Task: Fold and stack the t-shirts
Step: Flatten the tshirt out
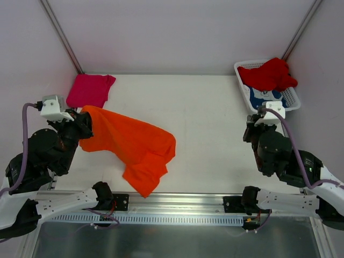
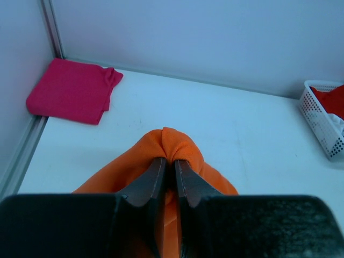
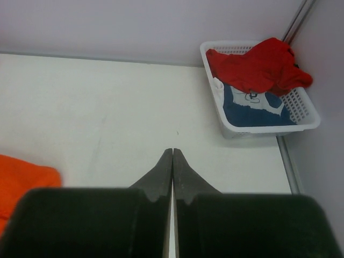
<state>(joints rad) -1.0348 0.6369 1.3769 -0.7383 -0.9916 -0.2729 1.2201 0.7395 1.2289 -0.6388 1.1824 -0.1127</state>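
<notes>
Left gripper (image 2: 169, 160): fingers pinched tight on a raised fold of the orange t-shirt (image 1: 134, 145), at the left side of the table (image 1: 204, 113).

Right gripper (image 3: 172, 152): fingers pressed together with nothing between them, over bare table surface at the right side, just short of the basket (image 3: 258, 129).

Orange t-shirt: unfolded and rumpled. It runs from the pinched fold at the left gripper diagonally toward the centre front, and its lowest corner lies close to the table's near edge. One edge shows at the left of the right wrist view.

Magenta-pink t-shirt (image 1: 90, 90): folded to a flat rectangle and lying on the table in the far left corner against the wall, just beyond the left gripper.

Basket: white plastic lattice, far right corner of the table, set at a slight angle to the wall.

Red t-shirt (image 3: 255, 67): heaped loosely in the basket, uppermost, spilling over its far rim.

Blue t-shirt (image 3: 252, 110): in the basket beneath the red one, white print partly showing at the near end.
</notes>
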